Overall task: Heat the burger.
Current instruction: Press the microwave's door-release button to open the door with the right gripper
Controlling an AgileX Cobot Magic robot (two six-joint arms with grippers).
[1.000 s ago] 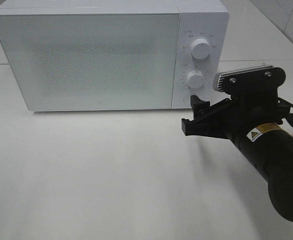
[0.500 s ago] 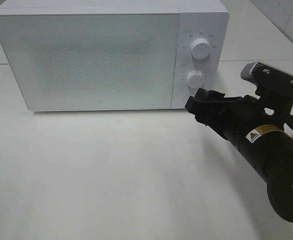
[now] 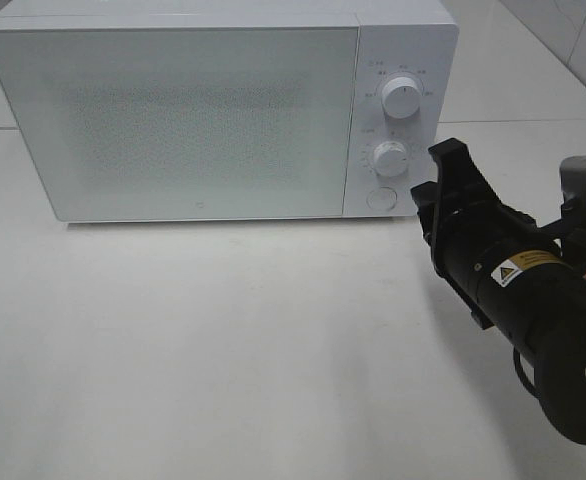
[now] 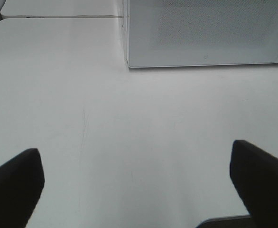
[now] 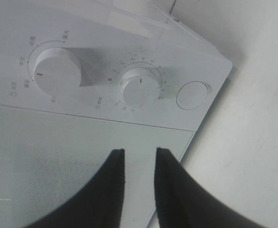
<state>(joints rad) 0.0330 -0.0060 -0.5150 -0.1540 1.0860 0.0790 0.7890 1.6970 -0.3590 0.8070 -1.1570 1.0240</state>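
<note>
White bench (image 3: 223,350) carries a white microwave (image 3: 203,120) with door shut, where the burger is cannot be told, right hand (image 5: 139,154) nearly pressed together, pinching nothing, near the lower knob (image 3: 390,157) and round button (image 3: 379,199), left hand (image 4: 138,183) spread wide above the bench.

A yellow warning-triangle label (image 3: 519,268) sits on the right arm (image 3: 563,340) beside the microwave (image 3: 173,120). Print around its two knobs (image 5: 140,87) is unreadable.

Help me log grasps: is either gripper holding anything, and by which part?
Nothing is held. The black left gripper stands wide open over the white table; the black right gripper shows an empty narrow gap, before the white microwave.
</note>
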